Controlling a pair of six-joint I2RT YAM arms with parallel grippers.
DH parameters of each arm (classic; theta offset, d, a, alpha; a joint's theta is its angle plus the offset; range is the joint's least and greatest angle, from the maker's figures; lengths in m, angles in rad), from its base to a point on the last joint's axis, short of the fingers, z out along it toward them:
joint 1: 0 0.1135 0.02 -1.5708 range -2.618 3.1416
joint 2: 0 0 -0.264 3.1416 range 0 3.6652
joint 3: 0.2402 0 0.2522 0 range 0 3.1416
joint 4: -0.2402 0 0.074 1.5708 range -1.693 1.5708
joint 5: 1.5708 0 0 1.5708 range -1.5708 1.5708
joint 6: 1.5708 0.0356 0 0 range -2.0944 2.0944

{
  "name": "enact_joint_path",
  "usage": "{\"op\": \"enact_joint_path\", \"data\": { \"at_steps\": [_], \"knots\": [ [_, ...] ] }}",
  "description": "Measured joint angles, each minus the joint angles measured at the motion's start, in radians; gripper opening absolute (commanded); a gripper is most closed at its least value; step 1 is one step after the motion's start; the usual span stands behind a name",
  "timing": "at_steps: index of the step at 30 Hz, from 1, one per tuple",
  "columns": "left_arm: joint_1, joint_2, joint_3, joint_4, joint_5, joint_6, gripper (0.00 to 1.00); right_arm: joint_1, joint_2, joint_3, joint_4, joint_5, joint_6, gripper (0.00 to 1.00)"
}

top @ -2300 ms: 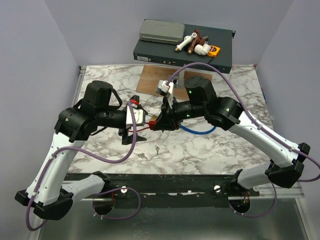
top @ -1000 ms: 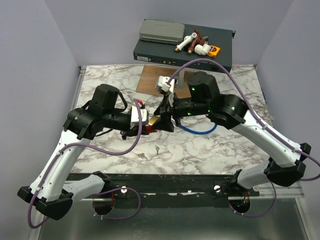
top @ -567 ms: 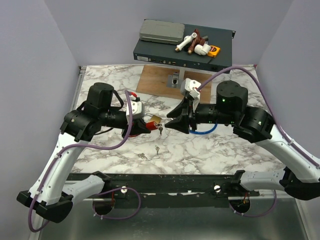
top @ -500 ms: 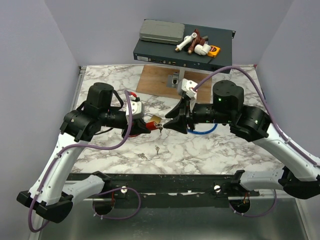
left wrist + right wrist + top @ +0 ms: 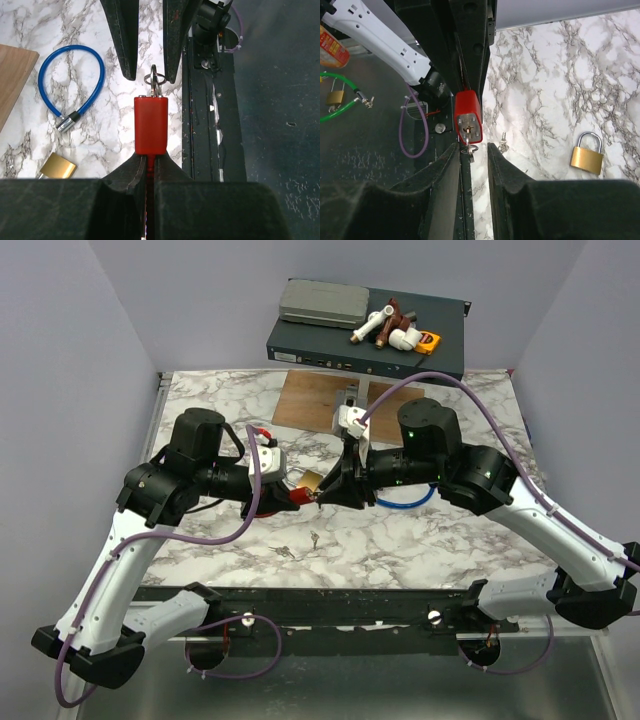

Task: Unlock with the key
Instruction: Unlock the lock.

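Your left end effector (image 5: 148, 165) is clamped shut on the red lock (image 5: 151, 125). It grips the end away from the keyhole, so the body sticks straight out past the fingertips, up off the surface (image 5: 400, 540). In the top view that's just left of centre frame. The key (image 5: 155, 81) sits in the keyhole at the lock's far end, its ring poking out toward your other arm.

Your right end effector (image 5: 472, 147) is lined up nose to nose with it. The jaws are parted with a narrow gap, one finger (image 5: 125, 45) on each side of the key ring. In the left wrist view the ring looks right up against the right-hand finger, but I can't tell if it's actually touching, and there's daylight on the other side. So it's around the key, not pinching it, as far as I can see.

Other stuff lying on the surface:
- A brass lock (image 5: 586, 160), lower right of the right wrist view and just above the two end effectors in the top view.
- A blue cable lock (image 5: 72, 48), looped in the upper left of the left wrist view.
- A loose key (image 5: 314, 538), below the locks toward the bottom edge of the top view.
- A wood board (image 5: 310, 400), at the top of the surface.
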Motion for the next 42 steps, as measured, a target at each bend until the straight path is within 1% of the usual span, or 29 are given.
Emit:
{"op": "enact_joint_path", "data": {
  "at_steps": [6,8,10,12,14,15,32,36,42],
  "knots": [
    [0.000,-0.002,0.000,-0.006,0.000,0.011,0.00,0.000,0.000,0.003,-0.003,-0.003,0.000,0.31],
    [0.000,-0.004,0.000,-0.007,0.000,0.015,0.00,0.000,0.000,0.010,-0.005,-0.008,0.000,0.28],
    [0.000,-0.006,0.000,-0.007,0.000,0.019,0.00,0.000,0.000,0.015,-0.005,-0.019,0.000,0.20],
    [0.000,-0.008,0.000,-0.007,0.000,0.020,0.00,0.000,0.000,0.021,-0.006,-0.031,-0.001,0.08],
    [0.000,-0.009,0.000,-0.007,0.000,0.023,0.00,0.000,0.001,0.026,-0.006,-0.042,-0.002,0.02],
    [0.000,-0.010,0.000,-0.007,0.000,0.023,0.00,0.000,0.000,0.027,-0.006,-0.045,-0.002,0.01],
    [0.000,-0.013,0.000,-0.003,0.000,0.000,0.00,-0.002,0.007,0.027,-0.003,-0.061,0.005,0.01],
    [0.000,-0.013,0.002,-0.003,0.000,-0.017,0.00,-0.007,0.008,0.008,0.029,-0.072,0.032,0.01],
    [0.000,0.005,0.021,-0.015,-0.003,-0.039,0.00,-0.018,-0.016,-0.062,0.127,-0.085,0.089,0.01]
  ]
}}
